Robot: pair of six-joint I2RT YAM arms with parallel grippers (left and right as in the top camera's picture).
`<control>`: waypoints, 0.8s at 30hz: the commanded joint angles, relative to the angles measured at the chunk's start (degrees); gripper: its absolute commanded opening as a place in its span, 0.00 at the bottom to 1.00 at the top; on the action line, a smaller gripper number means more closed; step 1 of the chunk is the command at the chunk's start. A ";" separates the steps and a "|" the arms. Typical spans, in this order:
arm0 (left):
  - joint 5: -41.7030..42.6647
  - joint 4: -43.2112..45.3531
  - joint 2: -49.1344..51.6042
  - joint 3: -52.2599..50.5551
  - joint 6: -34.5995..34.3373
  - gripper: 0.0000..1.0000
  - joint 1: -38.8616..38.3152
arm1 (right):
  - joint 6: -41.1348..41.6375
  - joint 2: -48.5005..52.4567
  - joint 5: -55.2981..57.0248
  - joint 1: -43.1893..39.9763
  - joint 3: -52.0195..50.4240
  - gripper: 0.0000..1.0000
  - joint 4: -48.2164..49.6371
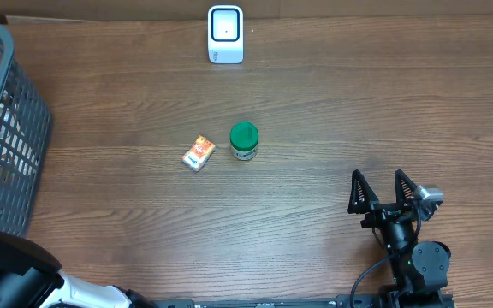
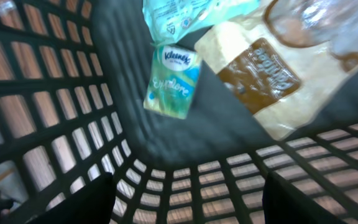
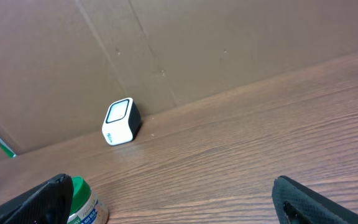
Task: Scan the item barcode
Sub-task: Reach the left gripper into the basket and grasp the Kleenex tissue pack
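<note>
Far left first: the left gripper is up above the basket, its two fingers well apart and nothing between them, so roomy and empty. Straight ahead of those jaws, a touch toward the left finger, the tissue pack lies label up on the basket floor. Ahead and off toward the right finger is a beige bag with a brown label, its corner just beside the pack. A teal wrapper lies beyond both. The view is blurry and I can't tell whether a barcode shows.

To me this is the pick-up step, and the tissue pack looks the likeliest choice. The next move calls for lowering the jaws until the pack sits between the fingers across its narrow width, clear of the bag, then squeezing.

Out on the table, an orange packet and a green-lidded jar lie just beside each other, and the scanner stands at the far edge. All three are well ahead of the right gripper, toward its left finger. That gripper hangs wide open and empty. Whatever gets lifted must reach the scanner's face with its barcode turned toward it.
</note>
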 commanded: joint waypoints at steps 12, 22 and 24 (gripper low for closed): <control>-4.22 21.79 3.23 -18.38 8.70 0.49 0.20 | 0.04 -0.46 0.50 0.17 -0.61 1.00 0.39; -6.80 24.61 8.74 -18.43 8.70 0.52 0.20 | 0.04 -0.46 0.50 0.17 -0.61 1.00 0.42; -6.73 25.20 9.86 -18.43 8.70 0.52 0.20 | 0.04 -0.46 0.50 0.17 -0.61 1.00 0.39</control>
